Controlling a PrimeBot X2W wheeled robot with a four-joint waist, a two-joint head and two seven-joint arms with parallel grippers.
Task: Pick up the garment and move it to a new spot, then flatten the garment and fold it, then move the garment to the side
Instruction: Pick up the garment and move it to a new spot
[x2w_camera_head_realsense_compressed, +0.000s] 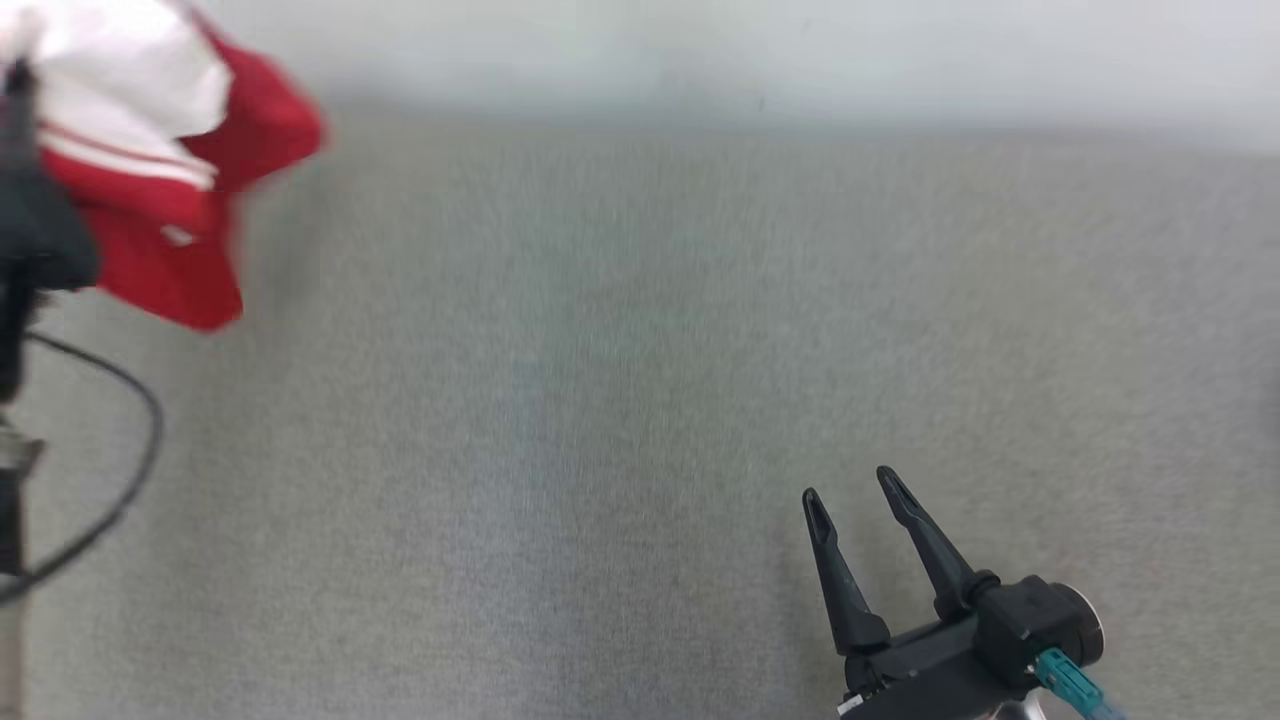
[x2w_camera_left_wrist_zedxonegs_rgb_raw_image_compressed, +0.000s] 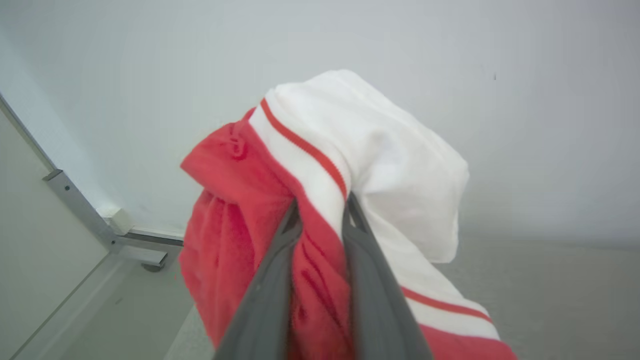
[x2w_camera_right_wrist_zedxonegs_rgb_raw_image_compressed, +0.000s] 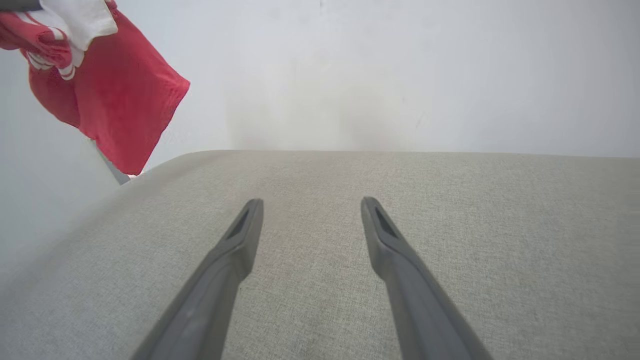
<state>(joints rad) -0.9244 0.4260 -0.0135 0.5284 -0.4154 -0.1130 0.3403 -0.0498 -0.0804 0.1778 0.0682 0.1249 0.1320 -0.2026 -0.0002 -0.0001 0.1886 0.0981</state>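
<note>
The red and white knitted garment with thin red stripes (x2w_camera_left_wrist_zedxonegs_rgb_raw_image_compressed: 390, 165) hangs bunched in the air, pinched between the left jaws. They are drawn in narrow on a thick fold where the red cloth meets the white band. From the head view the bundle (x2w_camera_head_realsense_compressed: 170, 230) sits above the far left corner of the grey cloth-covered counter (x2w_camera_head_realsense_compressed: 640, 400). The right wrist view shows its loose red hem (x2w_camera_right_wrist_zedxonegs_rgb_raw_image_compressed: 125, 100) dangling clear of the counter (x2w_camera_right_wrist_zedxonegs_rgb_raw_image_compressed: 450, 200), touching nothing. A black cable (x2w_camera_head_realsense_compressed: 140, 440) loops along the left edge, near the left arm.

The right jaws stand wide apart and hold nothing. They are low over the near right part of the counter, well apart from the garment.

By my reading, the pick-up is done and the carry to a new spot is under way, since the cloth is lifted but not yet set down. Everything else is left: laying it on the open middle of the counter, spreading it flat, folding it, and moving it to the side. The crumpled state suggests the flattening will need both arms.
</note>
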